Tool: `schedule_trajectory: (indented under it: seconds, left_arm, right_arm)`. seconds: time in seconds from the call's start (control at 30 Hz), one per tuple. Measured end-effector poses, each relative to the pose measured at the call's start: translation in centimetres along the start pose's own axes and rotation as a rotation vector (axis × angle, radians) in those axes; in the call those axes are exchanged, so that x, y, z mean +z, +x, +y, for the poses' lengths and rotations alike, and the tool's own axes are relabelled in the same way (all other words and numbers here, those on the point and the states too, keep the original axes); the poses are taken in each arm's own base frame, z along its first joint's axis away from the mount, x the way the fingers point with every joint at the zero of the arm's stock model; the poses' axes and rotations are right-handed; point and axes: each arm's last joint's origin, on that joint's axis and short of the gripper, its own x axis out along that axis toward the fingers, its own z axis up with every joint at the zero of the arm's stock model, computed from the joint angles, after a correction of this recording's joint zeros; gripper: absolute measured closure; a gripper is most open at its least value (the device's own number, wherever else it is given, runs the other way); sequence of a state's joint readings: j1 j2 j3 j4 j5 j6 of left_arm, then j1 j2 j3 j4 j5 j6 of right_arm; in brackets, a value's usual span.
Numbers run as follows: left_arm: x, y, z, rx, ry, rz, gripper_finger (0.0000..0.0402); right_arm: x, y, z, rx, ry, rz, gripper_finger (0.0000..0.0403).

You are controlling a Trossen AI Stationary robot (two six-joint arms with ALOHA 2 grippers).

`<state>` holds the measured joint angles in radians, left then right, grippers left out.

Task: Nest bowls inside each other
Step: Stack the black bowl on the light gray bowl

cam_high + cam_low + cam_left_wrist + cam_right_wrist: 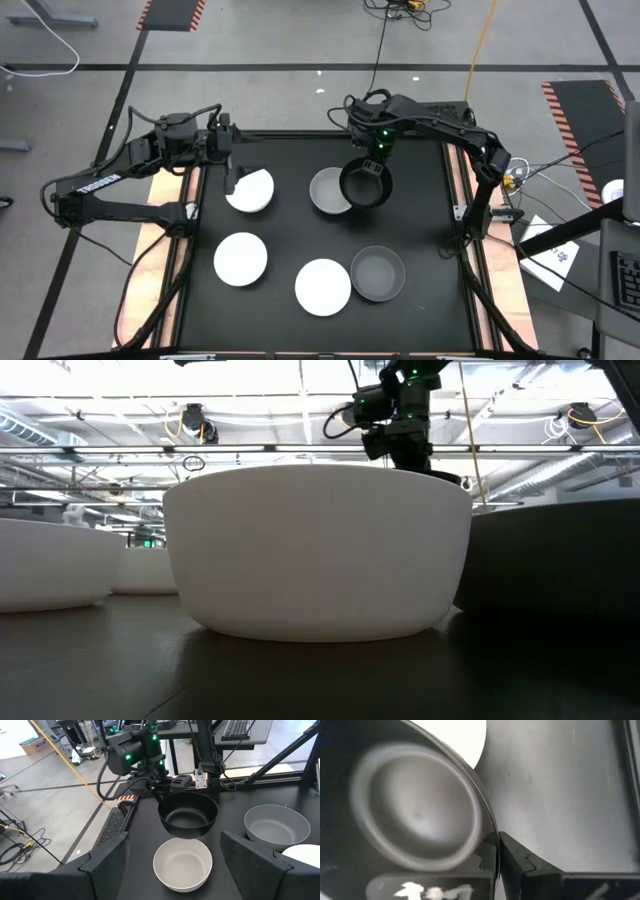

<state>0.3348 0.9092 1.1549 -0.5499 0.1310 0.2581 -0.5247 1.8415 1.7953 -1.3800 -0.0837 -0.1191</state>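
Held by my right gripper (372, 160), the black bowl (365, 184) hangs over the right part of a grey bowl (327, 191) at the table's middle far side. My left gripper (232, 182) is open beside the far left rim of a white bowl (252, 192) and touches nothing. In the left wrist view its fingers (107, 865) frame the grey bowl (182, 865) from a distance. Two more white bowls (241, 258) (323, 286) and a second grey bowl (378, 272) rest on their bases nearer the front. My right gripper pinches the black bowl's rim (492, 837) on its far side, one finger inside the bowl and one outside. The fingers (161, 795) come from above, pointing down. The bowl (188, 815) is lifted clear of the table, mouth up and slightly tilted.
The black mat (420, 230) has bare room along its right side. Wooden strips (165, 250) edge the mat left and right. In the low view a white bowl (318, 550) fills the foreground, with a dark bowl (560, 560) at its right.
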Motion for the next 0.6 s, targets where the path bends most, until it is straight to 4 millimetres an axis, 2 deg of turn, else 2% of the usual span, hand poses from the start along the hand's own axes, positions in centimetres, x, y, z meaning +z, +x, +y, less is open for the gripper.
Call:
schedule_trajectory:
  seconds: [0.47, 0.6]
  left_arm:
    - [0.0, 0.0, 0.0, 0.000, 0.004, 0.000, 0.0087]
    - [0.0, 0.0, 0.0, -0.001, 0.004, 0.000, 0.0087]
  right_arm:
    - [3.7, -0.3, -0.4, -0.007, -0.040, -0.055, 0.0403]
    - [4.1, -0.2, -0.5, -0.008, -0.055, -0.059, 0.0403]
